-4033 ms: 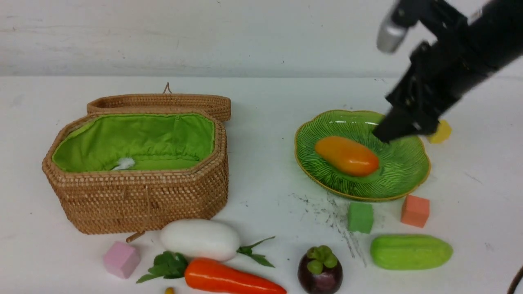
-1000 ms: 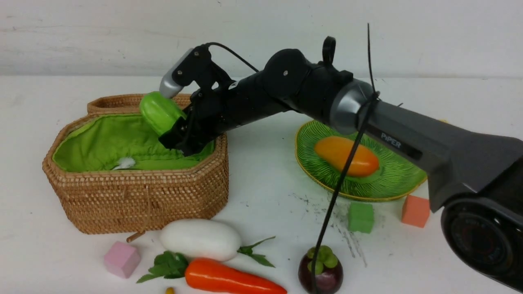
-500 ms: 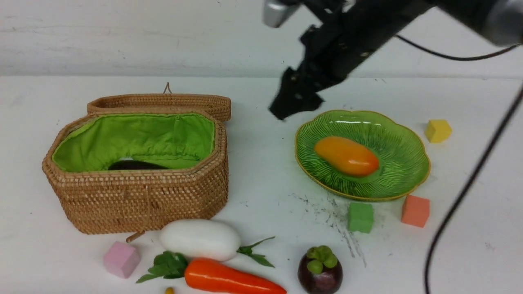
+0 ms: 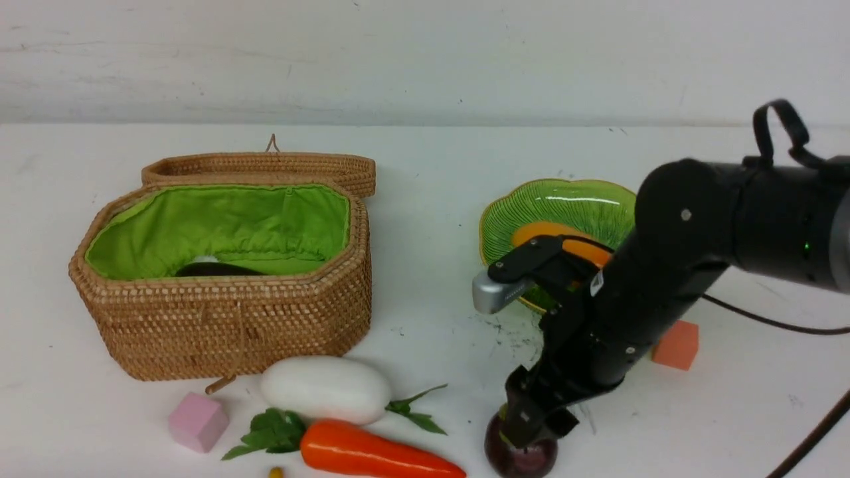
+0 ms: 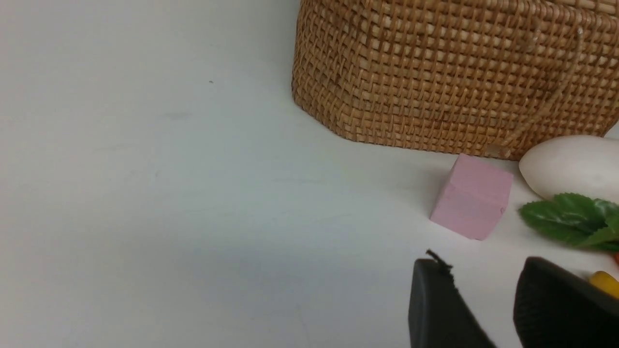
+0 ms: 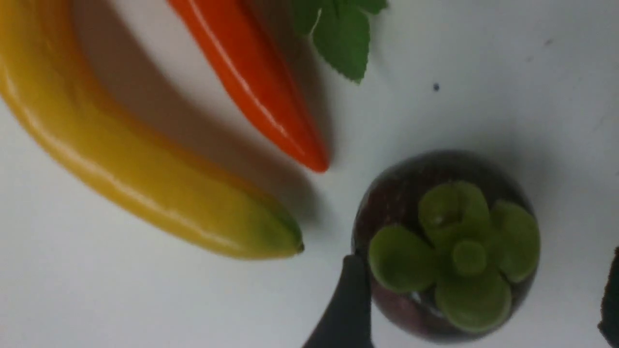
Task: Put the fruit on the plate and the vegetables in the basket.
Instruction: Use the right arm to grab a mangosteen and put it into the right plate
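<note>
Nearest the robot, the long yellow banana (image 6: 145,159) lies in front of the tan woven rattan basket (image 4: 226,325), on the far side of the orange leafy carrot (image 4: 378,455) from it. The round dark purple mangosteen with a green cap (image 4: 524,459) sits on the white table (image 4: 431,166), in front of the basket and well to its right. The right tool (image 4: 529,435) stands wide open with a finger on either side of this fruit, not yet closed on it.

The left tool (image 5: 493,314) hangs low in front of the basket's left corner, near the pink cube (image 4: 197,421). Its fingers are apart with nothing between them.

The white oval vegetable with green leaves (image 4: 325,388) lies just in front of the basket, untouched. To the basket's right, the glossy green scalloped plate (image 4: 564,202) already holds the orange-yellow mango-like oval (image 4: 539,231).

The step in hand looks like grasping the mangosteen. Next, the fingers should close squarely on its round, slippery body, then lift and carry it to the plate beside the mango.
</note>
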{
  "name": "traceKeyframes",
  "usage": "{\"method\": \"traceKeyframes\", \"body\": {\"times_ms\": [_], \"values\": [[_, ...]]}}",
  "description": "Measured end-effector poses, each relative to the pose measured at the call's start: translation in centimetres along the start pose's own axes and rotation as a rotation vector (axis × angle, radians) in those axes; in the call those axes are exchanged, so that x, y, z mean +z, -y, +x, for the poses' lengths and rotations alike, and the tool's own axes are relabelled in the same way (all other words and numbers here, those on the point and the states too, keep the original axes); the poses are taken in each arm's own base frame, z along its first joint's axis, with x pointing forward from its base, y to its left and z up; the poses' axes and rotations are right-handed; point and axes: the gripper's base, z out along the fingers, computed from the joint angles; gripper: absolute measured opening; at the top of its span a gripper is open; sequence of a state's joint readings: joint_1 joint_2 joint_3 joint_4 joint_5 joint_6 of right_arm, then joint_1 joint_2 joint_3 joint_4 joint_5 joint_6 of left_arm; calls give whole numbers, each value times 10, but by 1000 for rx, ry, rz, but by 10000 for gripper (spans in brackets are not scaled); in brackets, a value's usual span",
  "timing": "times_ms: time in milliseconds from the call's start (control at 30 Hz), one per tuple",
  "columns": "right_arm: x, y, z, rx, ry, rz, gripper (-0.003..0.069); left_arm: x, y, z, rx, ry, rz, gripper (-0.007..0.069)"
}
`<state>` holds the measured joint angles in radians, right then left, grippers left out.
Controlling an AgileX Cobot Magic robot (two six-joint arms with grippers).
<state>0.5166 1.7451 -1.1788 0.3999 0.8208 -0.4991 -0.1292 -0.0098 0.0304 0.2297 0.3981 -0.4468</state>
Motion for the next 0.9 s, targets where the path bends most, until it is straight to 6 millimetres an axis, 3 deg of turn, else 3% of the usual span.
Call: {"method": "traceKeyframes", "body": {"times_ms": [133, 367, 533, 733, 833, 900], "values": [[11, 1, -4, 47, 34, 1, 647, 0, 0, 0, 0, 0, 0, 239], [40, 7, 3, 82, -59, -30, 629, 0, 0, 0, 0, 0, 0, 239], [43, 8, 4, 77, -78, -29, 589, 0, 0, 0, 0, 0, 0, 239], [36, 7, 6, 8, -176, -38, 589, 0, 0, 0, 0, 0, 0, 239], [15, 8, -3, -21, -161, -27, 589, 0, 0, 0, 0, 0, 0, 239], [-12, 15, -16, -18, -77, 2, 589, 0, 0, 0, 0, 0, 0, 239]]}}
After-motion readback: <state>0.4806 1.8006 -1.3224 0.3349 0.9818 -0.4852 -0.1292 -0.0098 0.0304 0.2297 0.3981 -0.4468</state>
